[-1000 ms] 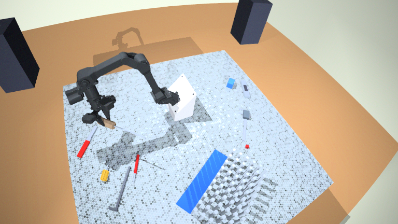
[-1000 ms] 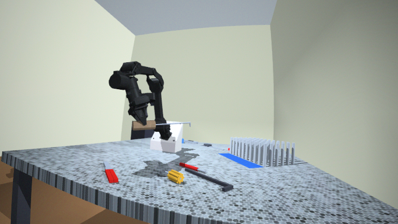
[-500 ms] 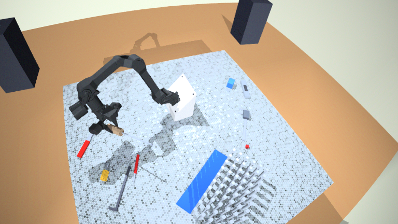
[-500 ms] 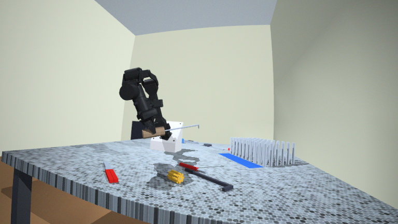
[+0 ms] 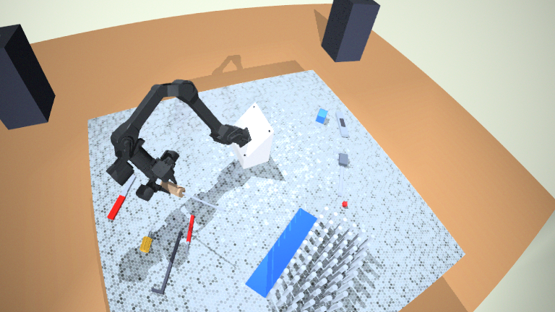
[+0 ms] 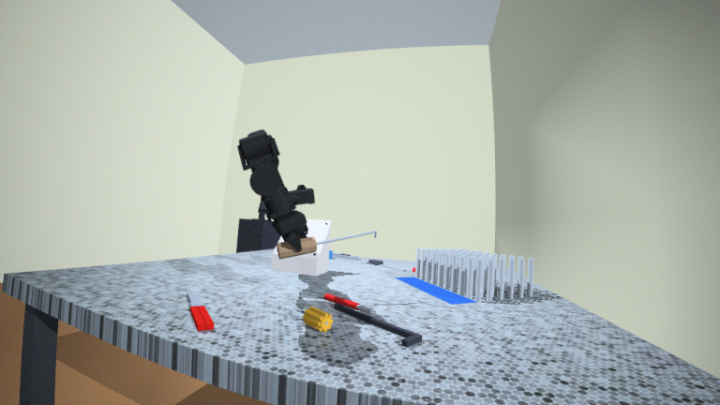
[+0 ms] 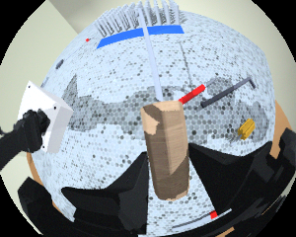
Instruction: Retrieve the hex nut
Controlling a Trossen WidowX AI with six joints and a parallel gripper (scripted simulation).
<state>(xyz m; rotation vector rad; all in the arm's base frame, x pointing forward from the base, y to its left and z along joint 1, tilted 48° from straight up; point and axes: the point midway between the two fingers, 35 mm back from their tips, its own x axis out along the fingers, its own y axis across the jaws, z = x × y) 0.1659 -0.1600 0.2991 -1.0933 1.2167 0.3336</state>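
My gripper is shut on the wooden handle of a hook tool, held above the table. Its thin metal rod points toward the spacer side and ends in a small downturned hook. The rod is raised, short of the field. The metal spacers stand upright in rows behind the blue taped strip. The hex nut cannot be made out among them.
Below the tool lie a red-handled screwdriver, a dark L-shaped bar and a yellow-handled tool. A red-handled knife lies near the arm. A small red cube is beside the field.
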